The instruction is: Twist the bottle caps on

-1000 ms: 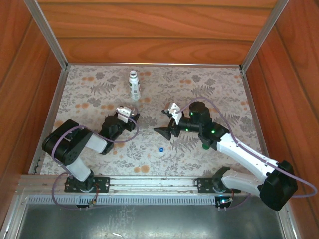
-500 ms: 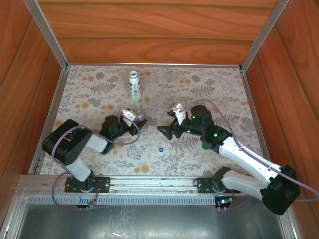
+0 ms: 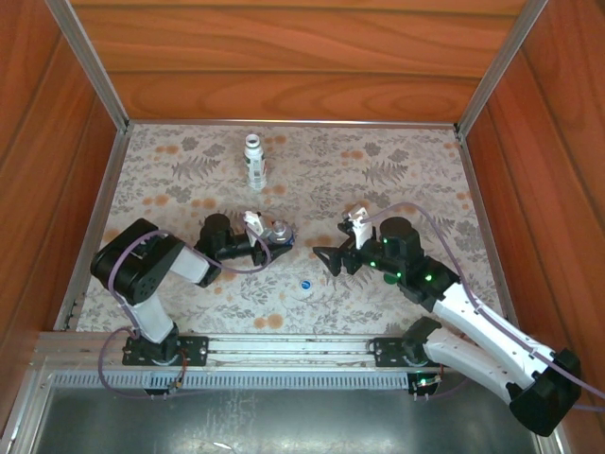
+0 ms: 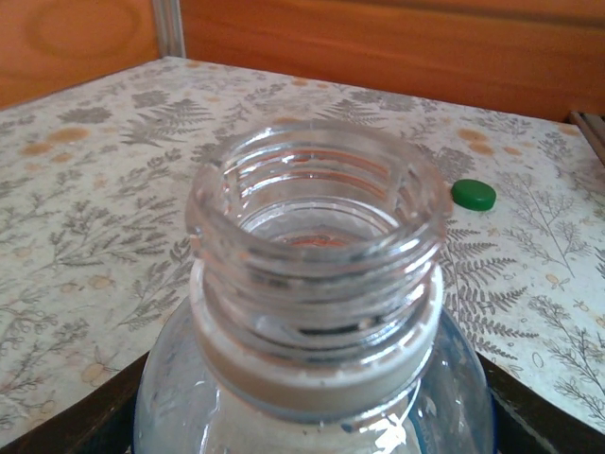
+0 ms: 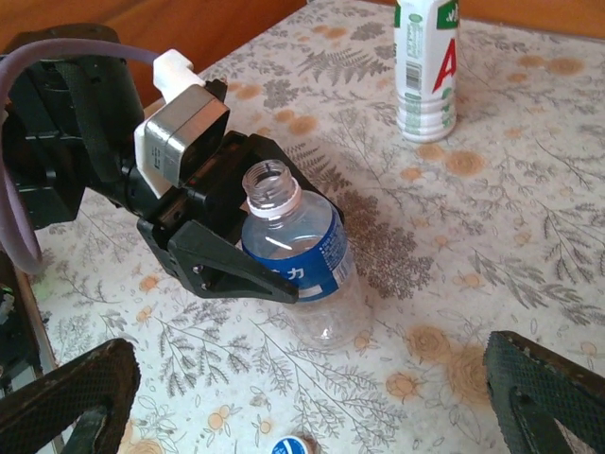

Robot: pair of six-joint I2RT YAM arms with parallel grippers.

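1. While the left gripper [image 3: 272,236] keeps its jaws closed on the body of the clear bottle [image 5: 295,253], which stands roughly upright on the worktop [image 3: 170,180] with its threaded neck bare, the step in hand is, I judge, to fetch a cap.
2. The right gripper [image 3: 323,260] hovers just to the right of the bottle, with its jaws spread wide and nothing between them.
3. The blue cap [image 3: 305,284] lies flat near the bottle, on the side toward the arm bases. It seems to be the one for this neck.
4. The green cap [image 4: 473,194] lies well apart from the bottle. The white bottle [image 3: 254,161] stands far behind it, toward the back wall.
5. To do this well, the right jaws should come straight down over the blue cap, take its rim on two opposite sides and keep it level.
6. The cap should sit square on the neck before any turning, because a tilted start could cross the threads.
7. The left jaws must hold firmly so that the bottle does not spin, but not so hard that the thin plastic dents.
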